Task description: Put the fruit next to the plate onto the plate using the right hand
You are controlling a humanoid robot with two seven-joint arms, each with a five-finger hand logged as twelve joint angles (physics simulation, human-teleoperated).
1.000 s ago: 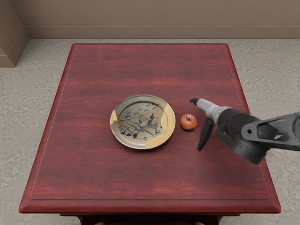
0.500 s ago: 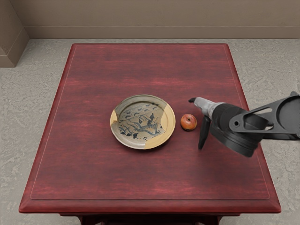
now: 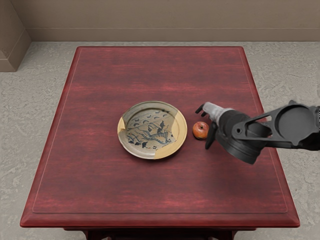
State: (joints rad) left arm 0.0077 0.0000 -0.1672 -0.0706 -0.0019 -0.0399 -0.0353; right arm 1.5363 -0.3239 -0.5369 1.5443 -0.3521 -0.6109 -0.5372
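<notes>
Now right robot hand (image 3: 215, 119), fingers spread and empty, just beside the fruit (image 3: 200, 130) near the plate (image 3: 179, 128).

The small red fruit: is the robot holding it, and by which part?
Nothing is held: the open right hand sits just beside the small round red fruit.

My right hand (image 3: 216, 119) is pale grey with black fingertips and a black wrist. Just beside it, the fruit (image 3: 200, 130) is orange-red, and past the fruit the plate (image 3: 122, 131) is ochre, painted with dark blue figures. The table (image 3: 150, 70) under my hand is deep red with darker streaks.
</notes>
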